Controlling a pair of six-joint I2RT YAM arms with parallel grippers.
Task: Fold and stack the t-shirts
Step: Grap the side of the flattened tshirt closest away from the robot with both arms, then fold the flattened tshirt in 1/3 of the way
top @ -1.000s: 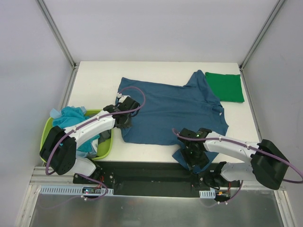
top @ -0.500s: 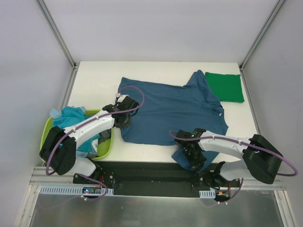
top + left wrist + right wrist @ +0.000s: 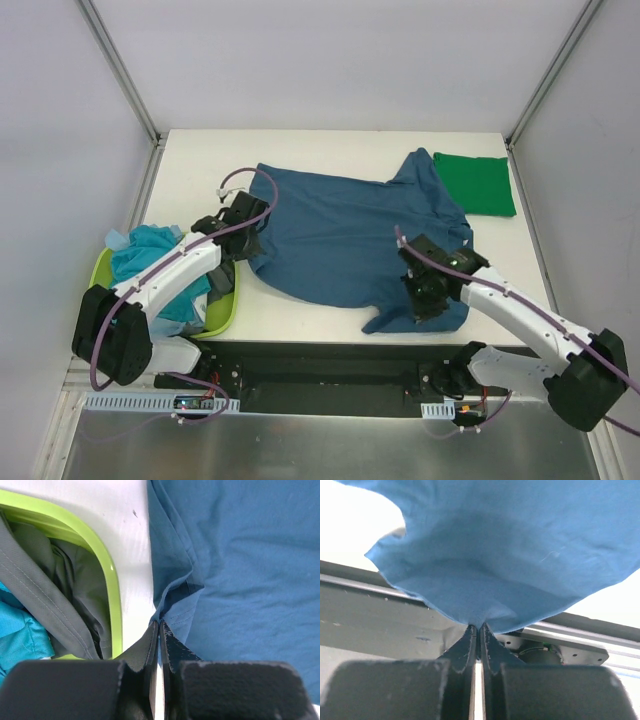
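A dark teal-blue t-shirt [image 3: 350, 230] lies spread across the middle of the table. My left gripper [image 3: 246, 238] is shut on a pinched fold of its left edge, seen close up in the left wrist view, gripper [image 3: 159, 625], shirt [image 3: 240, 570]. My right gripper [image 3: 432, 298] is shut on the shirt's near right edge and holds it raised off the table. In the right wrist view the cloth [image 3: 510, 555] drapes from the closed fingertips of that gripper [image 3: 479, 626]. A folded bright green t-shirt [image 3: 475, 183] lies at the back right.
A lime-green basket [image 3: 226, 312] stands at the left front, its rim [image 3: 109, 580] close beside my left gripper. It holds a light turquoise t-shirt [image 3: 150, 250] and a dark grey one [image 3: 40, 590]. The black base rail [image 3: 320, 365] runs along the table's near edge.
My right gripper closed on the shirt's near edge and carried it up and back from the front rail. My left gripper drew its fold back and left.
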